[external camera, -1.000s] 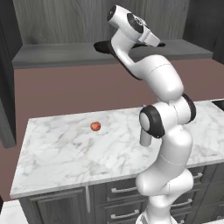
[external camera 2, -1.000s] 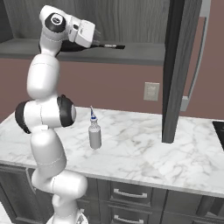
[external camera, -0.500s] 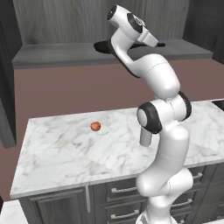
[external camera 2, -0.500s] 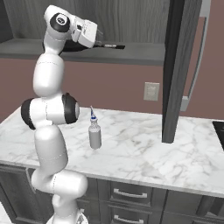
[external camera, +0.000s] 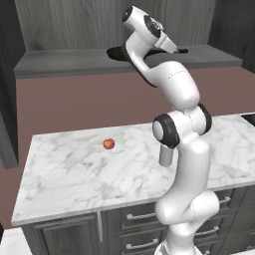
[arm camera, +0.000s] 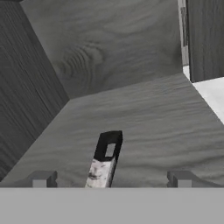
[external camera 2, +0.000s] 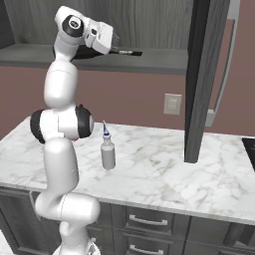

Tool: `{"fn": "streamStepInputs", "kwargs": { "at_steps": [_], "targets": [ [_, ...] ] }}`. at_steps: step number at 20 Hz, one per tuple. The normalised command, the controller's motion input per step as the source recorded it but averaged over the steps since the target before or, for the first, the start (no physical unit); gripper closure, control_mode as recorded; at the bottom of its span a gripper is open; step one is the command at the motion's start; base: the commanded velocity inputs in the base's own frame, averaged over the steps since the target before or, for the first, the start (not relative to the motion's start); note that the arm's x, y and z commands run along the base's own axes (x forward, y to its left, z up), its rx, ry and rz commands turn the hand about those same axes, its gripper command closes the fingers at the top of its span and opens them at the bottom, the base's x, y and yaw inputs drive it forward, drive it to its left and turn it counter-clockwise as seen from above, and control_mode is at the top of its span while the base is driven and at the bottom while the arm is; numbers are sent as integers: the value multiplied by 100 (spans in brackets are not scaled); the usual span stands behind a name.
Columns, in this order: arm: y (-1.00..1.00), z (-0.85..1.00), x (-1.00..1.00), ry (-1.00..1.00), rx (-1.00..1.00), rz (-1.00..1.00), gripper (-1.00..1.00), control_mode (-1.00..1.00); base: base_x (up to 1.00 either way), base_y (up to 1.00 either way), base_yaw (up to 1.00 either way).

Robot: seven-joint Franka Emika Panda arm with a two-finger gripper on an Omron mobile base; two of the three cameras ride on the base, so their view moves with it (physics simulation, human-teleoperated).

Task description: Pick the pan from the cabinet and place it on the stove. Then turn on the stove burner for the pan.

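The black pan [external camera: 115,52] lies on the floor of the open cabinet [external camera: 64,62], its long handle [external camera 2: 127,52] pointing right. My gripper [external camera: 168,49] is up at the shelf, over the handle. In the hand view the gripper [arm camera: 110,180] is open, and the end of the handle [arm camera: 105,161] rises between its two fingertips [arm camera: 42,179] without touching either. The cabinet door [external camera 2: 200,74] hangs open on the right. A dark corner of the stove [external camera: 249,118] shows at the counter's right edge.
On the marble counter [external camera: 74,174] lie a small red fruit [external camera: 108,144] and a spray bottle [external camera 2: 107,152]. A wall outlet [external camera 2: 172,104] sits on the brown backsplash. Drawer units [external camera 2: 149,221] run below the counter.
My hand has shifted slightly forward toward the pan's handle, and the arm has straightened a little. The jaws have stayed open. The pan has not moved.
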Motion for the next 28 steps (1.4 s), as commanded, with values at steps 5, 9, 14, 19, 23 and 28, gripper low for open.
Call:
{"fn": "streamStepInputs", "kwargs": {
  "at_steps": [5, 9, 14, 19, 23, 28],
  "targets": [
    [-6, -2, 24, -2, 1, 0, -100, -100, 0, 0, 0],
    [-10, -1, 12, -2, 1, 0, -100, -100, 0, 0, 0],
    [-10, 0, 0, 0, 1, 0, -100, -100, 0, 0, 0],
    [-10, 0, 0, 0, 0, 0, -100, -100, 0, 0, 0],
    [-9, -2, 0, 0, 0, 0, -100, -100, 0, 0, 0],
    [-5, -4, 0, 0, 0, 0, -100, -100, 0, 0, 0]
  ]
}}
